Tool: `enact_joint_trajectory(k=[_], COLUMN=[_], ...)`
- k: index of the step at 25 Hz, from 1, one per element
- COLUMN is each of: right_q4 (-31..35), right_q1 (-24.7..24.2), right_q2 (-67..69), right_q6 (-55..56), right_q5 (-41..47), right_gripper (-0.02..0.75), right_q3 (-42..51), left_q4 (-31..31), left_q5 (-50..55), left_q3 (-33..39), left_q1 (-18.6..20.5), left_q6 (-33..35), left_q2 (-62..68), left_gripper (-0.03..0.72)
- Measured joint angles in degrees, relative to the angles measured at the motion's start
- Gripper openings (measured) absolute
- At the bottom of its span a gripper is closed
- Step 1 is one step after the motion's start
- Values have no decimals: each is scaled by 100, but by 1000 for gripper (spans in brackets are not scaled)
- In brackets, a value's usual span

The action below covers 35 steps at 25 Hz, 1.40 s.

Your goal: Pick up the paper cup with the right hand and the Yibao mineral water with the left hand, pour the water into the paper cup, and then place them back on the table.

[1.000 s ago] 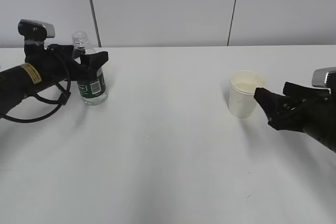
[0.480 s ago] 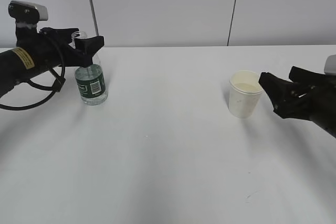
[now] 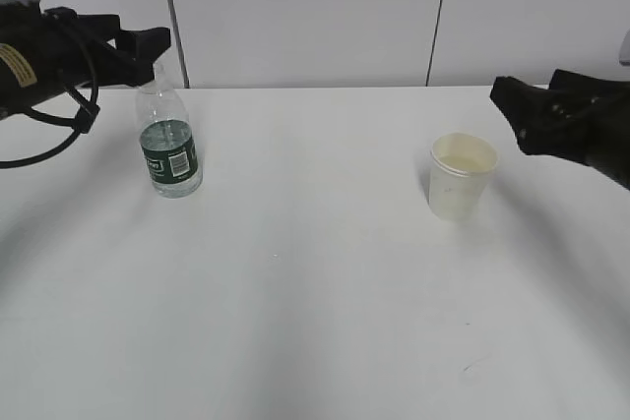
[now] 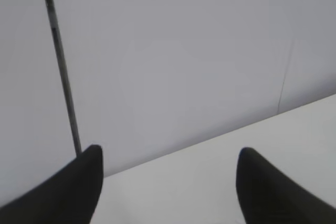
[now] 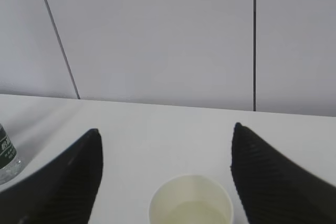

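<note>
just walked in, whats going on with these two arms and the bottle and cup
Nothing is held right now. The Yibao mineral water stands upright and capless on the table, and the paper cup stands apart from it with liquid in its bottom. The left hand hangs open above and just left of the bottle neck. The right hand hangs open up and to the right of the cup. The pouring looks done, with both things set back down.

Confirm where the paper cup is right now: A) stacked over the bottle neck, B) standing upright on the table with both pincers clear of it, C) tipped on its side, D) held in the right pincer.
B: the paper cup stands upright on the table, with the right pincer open above and to its right, not touching it.
</note>
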Motion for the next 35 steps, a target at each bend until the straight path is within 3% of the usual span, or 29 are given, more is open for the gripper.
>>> enact_joint_trajectory(k=[5, 11, 19, 27, 35], right_q4=[-250, -1119, -3302, -5482, -5851], right_q1=[0, 0, 0, 0, 0], right_q2=[-94, -94, -94, -94, -94], right_q6=[471, 1430, 4025, 6177, 6516], right_q5=[1257, 2626, 4153, 4264, 4264], right_gripper=[593, 593, 593, 593, 593], right_q3=[-894, -1754, -2854, -2929, -3002], left_q4=[-194, -260, -301, -422, -1080], left_q5=[551, 1466, 3334, 5187, 7648], left_q3=[5, 5, 36, 37, -881], left_q1=[0, -11, -76, -589, -924], left_q6=[-236, -538, -1323, -1418, -1196], left_q2=[-528, -1105, -2012, -2493, -2515], left_gripper=[481, 480, 480, 463, 438])
